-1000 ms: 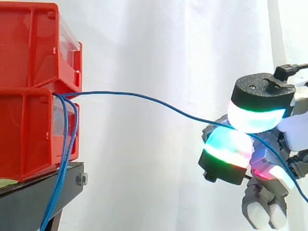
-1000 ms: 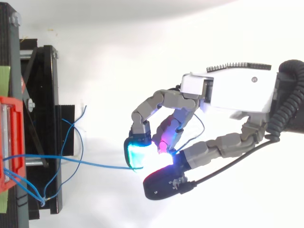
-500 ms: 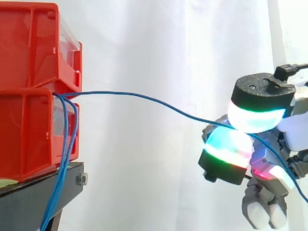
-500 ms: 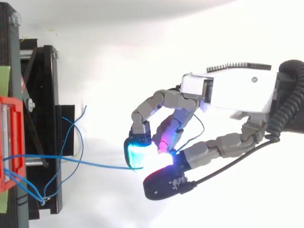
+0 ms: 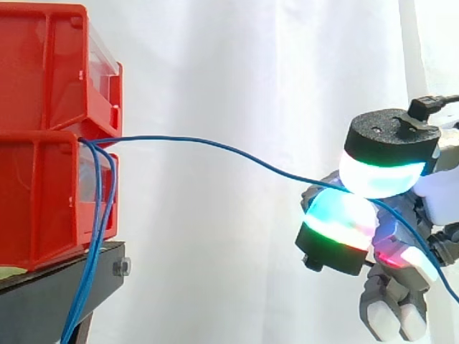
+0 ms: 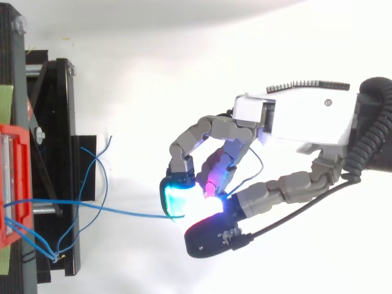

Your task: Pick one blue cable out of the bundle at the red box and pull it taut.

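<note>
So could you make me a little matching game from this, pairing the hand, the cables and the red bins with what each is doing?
Things:
1. hand
2. pinched blue cable
3. loose blue cables
4. red bins

States:
A. stacked on the black stand
B. hanging down past the stand's edge
C. curving from the bins across to the hand
D. fingers curled, pinching a cable

Pairs: 1-D, 2-C, 3-B, 4-A

Level side camera and overhead camera, both close on red bins (image 5: 43,179), blue cable (image 5: 215,146), hand (image 6: 294,119).
</note>
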Controlling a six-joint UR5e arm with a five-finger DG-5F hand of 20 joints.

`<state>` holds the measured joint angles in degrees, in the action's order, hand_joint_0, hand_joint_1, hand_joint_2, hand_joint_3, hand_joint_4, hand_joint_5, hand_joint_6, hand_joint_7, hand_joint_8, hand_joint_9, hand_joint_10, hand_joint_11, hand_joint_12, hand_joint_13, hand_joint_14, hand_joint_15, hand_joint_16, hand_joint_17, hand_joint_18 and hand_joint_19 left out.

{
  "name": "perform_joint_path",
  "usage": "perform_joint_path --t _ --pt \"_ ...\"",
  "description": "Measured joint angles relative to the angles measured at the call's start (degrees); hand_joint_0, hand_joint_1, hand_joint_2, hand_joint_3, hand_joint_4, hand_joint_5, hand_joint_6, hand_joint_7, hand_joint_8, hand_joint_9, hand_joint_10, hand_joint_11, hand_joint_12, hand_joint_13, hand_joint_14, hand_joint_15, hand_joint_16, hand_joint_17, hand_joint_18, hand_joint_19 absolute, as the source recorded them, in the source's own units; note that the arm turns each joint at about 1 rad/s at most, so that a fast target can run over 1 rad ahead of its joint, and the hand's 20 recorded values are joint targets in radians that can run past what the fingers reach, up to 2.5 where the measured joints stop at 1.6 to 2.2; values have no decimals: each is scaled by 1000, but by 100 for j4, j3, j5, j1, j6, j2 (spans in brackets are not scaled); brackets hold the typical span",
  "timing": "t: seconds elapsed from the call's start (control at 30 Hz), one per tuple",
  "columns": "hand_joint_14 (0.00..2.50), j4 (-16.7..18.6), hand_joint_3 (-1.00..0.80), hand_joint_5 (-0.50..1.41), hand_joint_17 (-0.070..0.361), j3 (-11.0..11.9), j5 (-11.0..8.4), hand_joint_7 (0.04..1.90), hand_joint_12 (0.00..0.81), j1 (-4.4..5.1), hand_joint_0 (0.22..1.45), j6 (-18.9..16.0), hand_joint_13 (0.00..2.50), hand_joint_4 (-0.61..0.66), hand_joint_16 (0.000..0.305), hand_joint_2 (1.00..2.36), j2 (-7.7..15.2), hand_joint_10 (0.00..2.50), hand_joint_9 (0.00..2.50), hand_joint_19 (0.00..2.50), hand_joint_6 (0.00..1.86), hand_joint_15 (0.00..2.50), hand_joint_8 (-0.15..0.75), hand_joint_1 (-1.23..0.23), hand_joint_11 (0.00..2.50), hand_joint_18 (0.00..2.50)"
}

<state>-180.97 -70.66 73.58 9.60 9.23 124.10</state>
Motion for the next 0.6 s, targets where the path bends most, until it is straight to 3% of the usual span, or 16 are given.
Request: perform_joint_path --t 0.6 --pt "12 0 -193 -34 115 0 -2 939 396 0 635 0 849 -26 51 1022 0 8 1158 458 910 387 407 -851 634 790"
